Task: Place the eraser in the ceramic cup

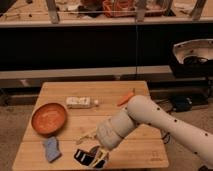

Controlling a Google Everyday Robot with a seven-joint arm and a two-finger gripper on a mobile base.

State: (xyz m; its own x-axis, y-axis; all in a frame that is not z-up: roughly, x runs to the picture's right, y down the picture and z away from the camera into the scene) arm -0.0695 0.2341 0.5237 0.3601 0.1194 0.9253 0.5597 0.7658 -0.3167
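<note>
A small blue-grey rectangular block [51, 148], which looks like the eraser, lies flat on the wooden table [135, 150] near its front left corner. My gripper [91, 157] is at the end of the white arm [145, 117], well above the table's front edge. It is to the right of the block and apart from it. No pale ceramic cup shows; it is hidden or out of view.
An orange-brown round plate [49, 118] sits at the left of the table. A white bottle-like object [80, 102] lies behind the middle. An orange carrot-like stick [125, 98] lies at the back right. Dark shelving runs behind the table.
</note>
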